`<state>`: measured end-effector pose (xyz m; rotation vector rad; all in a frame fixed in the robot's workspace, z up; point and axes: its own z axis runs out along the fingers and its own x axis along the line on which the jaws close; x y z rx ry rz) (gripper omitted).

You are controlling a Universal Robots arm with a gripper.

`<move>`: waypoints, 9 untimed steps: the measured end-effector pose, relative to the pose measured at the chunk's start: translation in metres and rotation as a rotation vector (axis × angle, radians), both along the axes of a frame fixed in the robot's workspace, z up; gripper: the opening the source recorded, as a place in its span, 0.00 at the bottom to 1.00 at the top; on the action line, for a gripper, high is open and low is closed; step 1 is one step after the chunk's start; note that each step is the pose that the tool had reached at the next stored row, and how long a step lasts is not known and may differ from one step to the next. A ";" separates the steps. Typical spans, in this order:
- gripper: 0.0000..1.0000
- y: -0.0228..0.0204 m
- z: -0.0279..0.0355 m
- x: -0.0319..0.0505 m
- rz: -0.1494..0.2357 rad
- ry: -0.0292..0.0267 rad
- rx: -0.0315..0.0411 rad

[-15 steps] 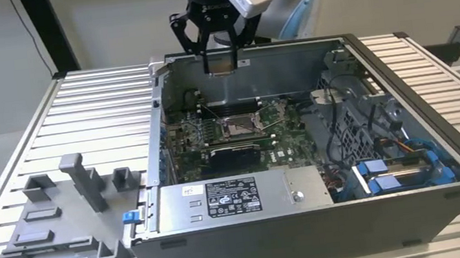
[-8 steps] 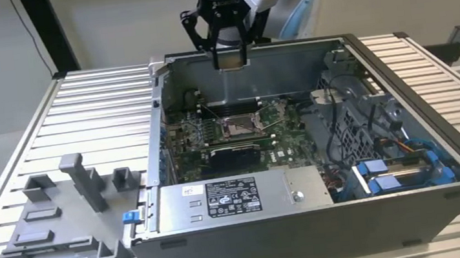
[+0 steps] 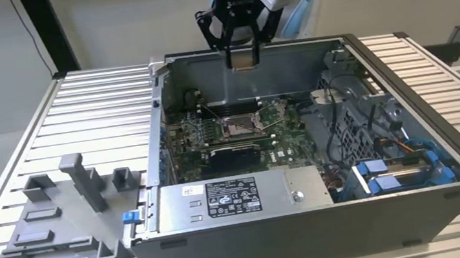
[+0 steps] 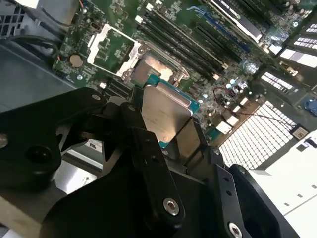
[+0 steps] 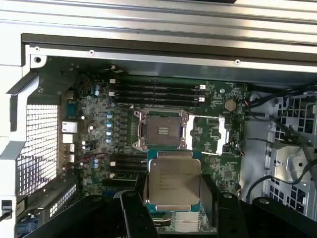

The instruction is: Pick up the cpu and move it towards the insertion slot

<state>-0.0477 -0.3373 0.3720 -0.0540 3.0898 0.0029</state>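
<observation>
while above the case (image 3: 310,224), cpu (image 5: 174,182) in tool (image 5: 174,198)

The gripper (image 3: 242,62) hangs above the open computer case (image 3: 416,166), near its back wall, jaws pointing down with a small pale piece between them. The insertion slot (image 3: 237,126) lies well below the jaws on the green motherboard (image 3: 288,145).

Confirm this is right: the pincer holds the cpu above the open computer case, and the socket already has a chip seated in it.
Not quite. The pincer does hold the cpu above the computer case, but the insertion slot is empty, its centre bare, as the first wrist view shows.
</observation>
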 end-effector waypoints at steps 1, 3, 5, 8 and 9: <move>0.00 0.0009 -0.0010 0.0015 -0.001 0.0001 -0.0003; 0.00 0.0032 -0.0033 0.0035 -0.004 0.0000 -0.0005; 0.00 0.0050 -0.0056 0.0073 -0.005 0.0004 -0.0010; 0.00 0.0051 -0.0060 0.0090 -0.006 0.0012 -0.0009; 0.00 0.0051 -0.0059 0.0091 -0.006 0.0013 -0.0010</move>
